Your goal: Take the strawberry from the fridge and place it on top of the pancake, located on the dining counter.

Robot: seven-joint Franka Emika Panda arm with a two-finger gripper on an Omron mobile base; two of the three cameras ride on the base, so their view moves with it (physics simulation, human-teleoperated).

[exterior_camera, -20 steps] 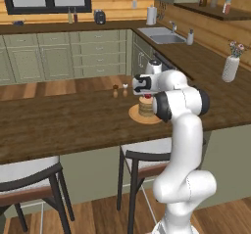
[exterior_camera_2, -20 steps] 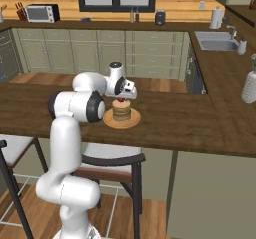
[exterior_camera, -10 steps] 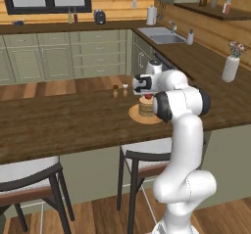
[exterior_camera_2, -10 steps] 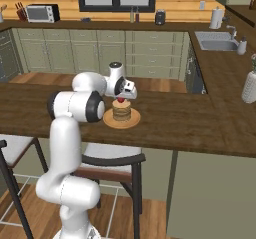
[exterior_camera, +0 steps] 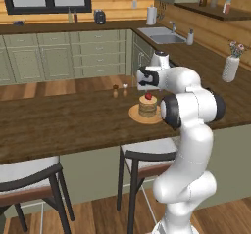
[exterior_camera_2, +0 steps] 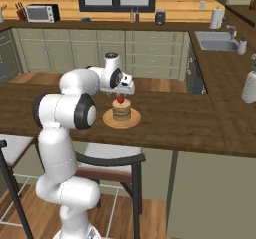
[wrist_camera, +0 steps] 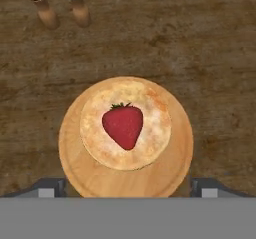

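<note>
The strawberry (wrist_camera: 123, 125) lies on top of the pancake (wrist_camera: 152, 133), red and pointed, with its green cap toward the far side. The pancake stack (exterior_camera: 147, 107) (exterior_camera_2: 121, 112) sits on a round orange-tan plate (wrist_camera: 75, 148) on the dark wooden dining counter (exterior_camera: 73, 120). My gripper (wrist_camera: 128, 187) hangs straight above the stack, open, with one fingertip (wrist_camera: 50, 185) at each side of the plate and nothing between them. In the base views the gripper (exterior_camera: 147, 85) (exterior_camera_2: 122, 90) sits just above the strawberry (exterior_camera: 148, 96) (exterior_camera_2: 120, 100), apart from it.
Two small shakers (wrist_camera: 55, 0) (exterior_camera: 120, 88) stand on the counter just beyond the plate. White-cushioned stools (exterior_camera: 147, 152) (exterior_camera_2: 107, 163) are tucked under the near edge. A pale vase (exterior_camera: 230, 66) (exterior_camera_2: 248, 85) stands on the side counter, near the sink (exterior_camera: 162, 35).
The jaws have gone from shut to open, and the strawberry now rests free on the pancake. The arm has clearly moved, lifting the gripper off the strawberry.
</note>
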